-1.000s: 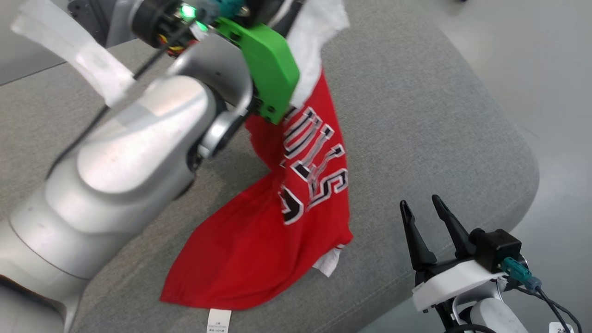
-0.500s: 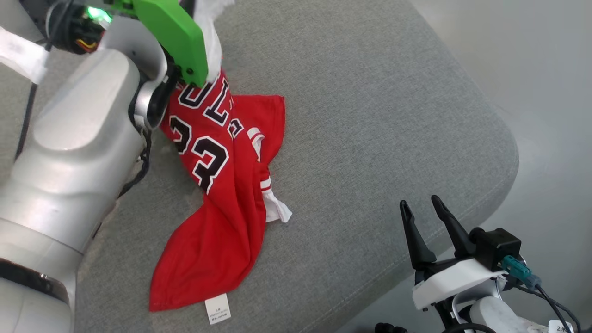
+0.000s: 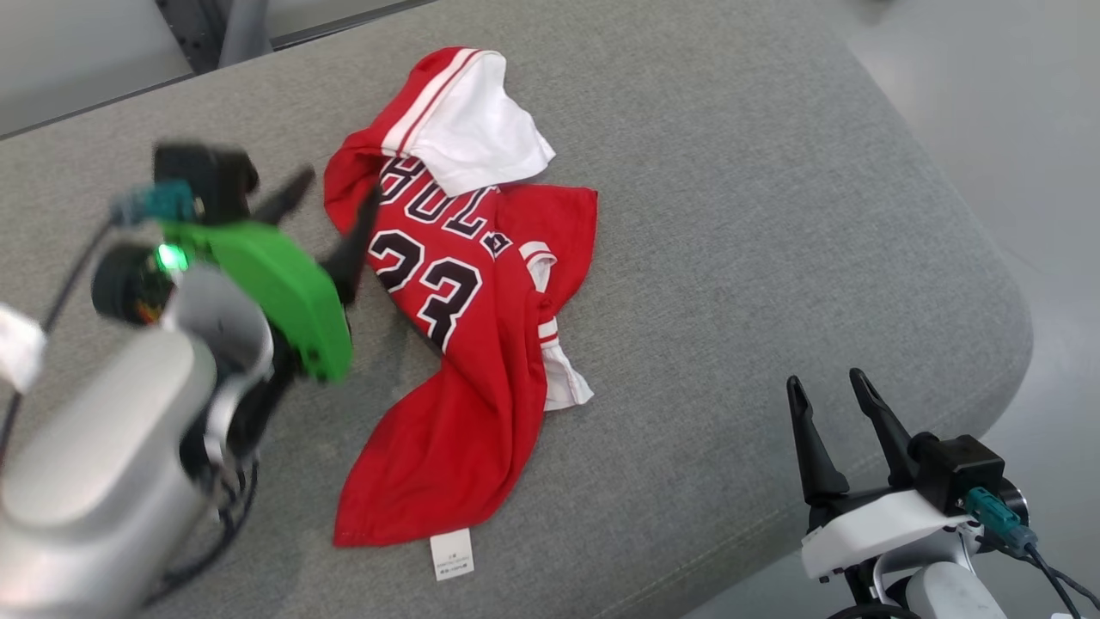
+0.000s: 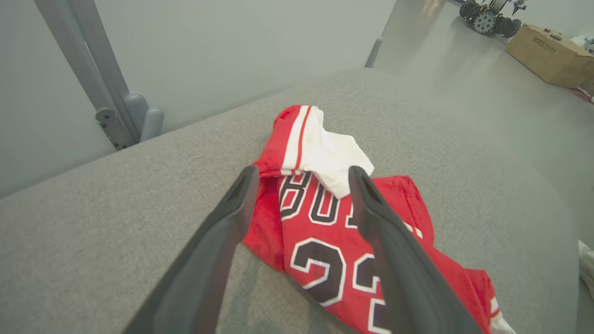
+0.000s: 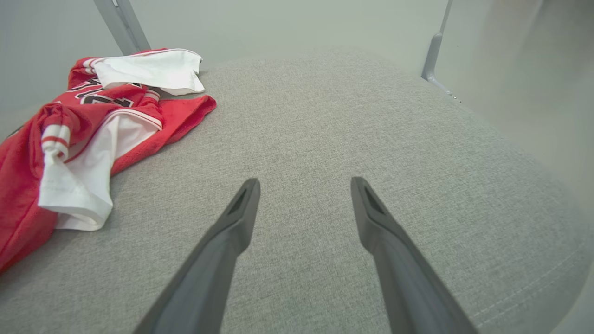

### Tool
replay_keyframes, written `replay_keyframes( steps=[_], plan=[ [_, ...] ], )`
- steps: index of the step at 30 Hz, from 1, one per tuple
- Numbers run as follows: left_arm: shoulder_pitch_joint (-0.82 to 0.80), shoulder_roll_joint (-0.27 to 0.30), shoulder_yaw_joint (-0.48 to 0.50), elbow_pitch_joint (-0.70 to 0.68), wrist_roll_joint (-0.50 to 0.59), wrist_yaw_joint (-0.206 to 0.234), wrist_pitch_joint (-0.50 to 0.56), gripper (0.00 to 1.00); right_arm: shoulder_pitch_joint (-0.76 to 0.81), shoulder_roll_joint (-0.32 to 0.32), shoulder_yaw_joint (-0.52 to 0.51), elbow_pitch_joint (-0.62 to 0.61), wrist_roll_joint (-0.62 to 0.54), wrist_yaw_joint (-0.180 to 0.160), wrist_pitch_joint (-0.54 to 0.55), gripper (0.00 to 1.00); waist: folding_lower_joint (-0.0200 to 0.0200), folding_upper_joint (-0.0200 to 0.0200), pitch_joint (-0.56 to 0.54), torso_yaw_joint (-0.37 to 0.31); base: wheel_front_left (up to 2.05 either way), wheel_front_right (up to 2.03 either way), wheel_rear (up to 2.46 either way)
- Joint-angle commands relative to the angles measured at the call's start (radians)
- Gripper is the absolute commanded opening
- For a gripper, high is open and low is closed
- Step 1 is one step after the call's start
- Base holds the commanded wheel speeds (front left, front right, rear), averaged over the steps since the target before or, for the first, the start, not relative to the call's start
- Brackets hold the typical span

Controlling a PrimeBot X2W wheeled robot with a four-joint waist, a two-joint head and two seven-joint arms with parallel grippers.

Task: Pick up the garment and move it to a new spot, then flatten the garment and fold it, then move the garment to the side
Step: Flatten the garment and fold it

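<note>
The garment (image 3: 468,344) is a red jersey with black and white lettering, the number 23 and white lining. It lies crumpled on the grey padded table (image 3: 756,215), its white inside turned out at the far end. My left gripper (image 3: 335,199) hangs open just left of the jersey's upper part, holding nothing. Seen from the left wrist, the garment (image 4: 325,218) lies under and beyond the spread fingers (image 4: 218,246). Just inside the table's near right edge, my right gripper (image 3: 823,389) stands open and empty. From the right wrist the garment (image 5: 93,125) sits far left of the right gripper (image 5: 304,185).
The table's rounded right corner (image 3: 988,301) drops to a pale floor. A grey metal post (image 4: 116,116) stands behind the table's far edge. A cardboard box (image 4: 547,55) and a wheeled machine (image 4: 487,18) sit on the floor far off.
My left gripper has opened and let the jersey drop onto the table, then drawn back to the left. The head camera has shifted. The right gripper has stayed open.
</note>
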Motion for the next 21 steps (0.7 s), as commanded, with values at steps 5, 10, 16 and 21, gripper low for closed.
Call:
replay_keyframes(
  steps=[5,10,16,21],
  plan=[
    [0.263,0.064,-0.022,-0.219,-0.023,0.148,-0.037,1.00,0.014,-0.002,-0.010,-0.005,-0.029,-0.001,-0.003,1.00,0.0000,0.0120,-0.030,0.083,0.00,0.00,0.00],
    [0.431,0.029,-0.054,-0.281,-0.025,0.249,-0.101,1.00,-0.001,-0.003,-0.010,-0.007,-0.061,-0.001,-0.003,1.00,0.0000,0.0120,-0.026,0.152,0.00,0.00,0.00],
    [0.419,-0.053,-0.089,-0.174,-0.048,0.209,-0.096,1.00,-0.014,-0.020,-0.005,-0.008,-0.072,-0.001,-0.003,1.00,0.0000,0.0120,-0.017,0.202,0.00,0.00,0.00],
    [0.401,-0.102,-0.120,-0.085,-0.045,0.167,-0.083,1.00,-0.019,-0.029,0.001,-0.011,-0.073,-0.001,-0.003,1.00,0.0000,0.0120,-0.015,0.210,0.00,0.00,0.00]
  ],
)
